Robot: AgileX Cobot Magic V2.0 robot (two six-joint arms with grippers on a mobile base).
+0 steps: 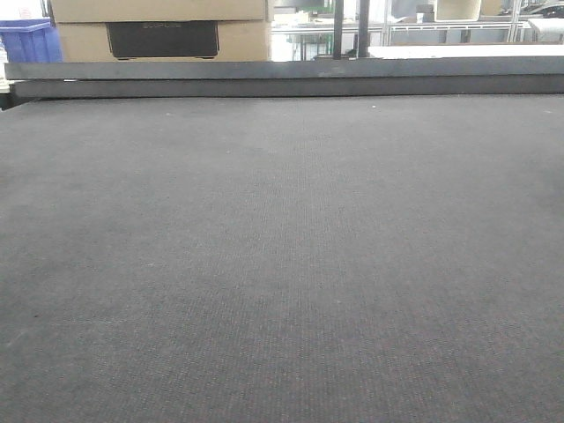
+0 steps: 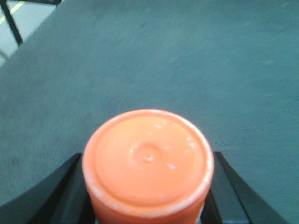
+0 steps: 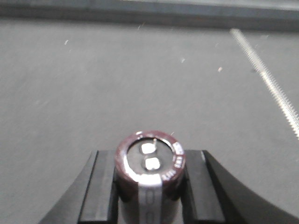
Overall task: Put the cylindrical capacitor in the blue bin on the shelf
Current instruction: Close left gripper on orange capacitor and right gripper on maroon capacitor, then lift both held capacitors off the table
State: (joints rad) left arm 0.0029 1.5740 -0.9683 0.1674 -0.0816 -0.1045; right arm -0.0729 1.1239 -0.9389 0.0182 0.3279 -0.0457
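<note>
Maroon and small, the cylindrical capacitor (image 3: 150,161) with its silvery top sits at the bottom middle of the right wrist view. The black right hand (image 3: 149,179) is clamped on it, with the grey felt counter (image 3: 93,84) behind. The left hand (image 2: 147,163) is clamped on a round orange plastic pot (image 2: 148,140).

A workshop or storeroom: stacked cardboard boxes (image 1: 159,11) and metal-framed workbenches (image 1: 441,33) beyond the grey table (image 1: 282,264).
</note>
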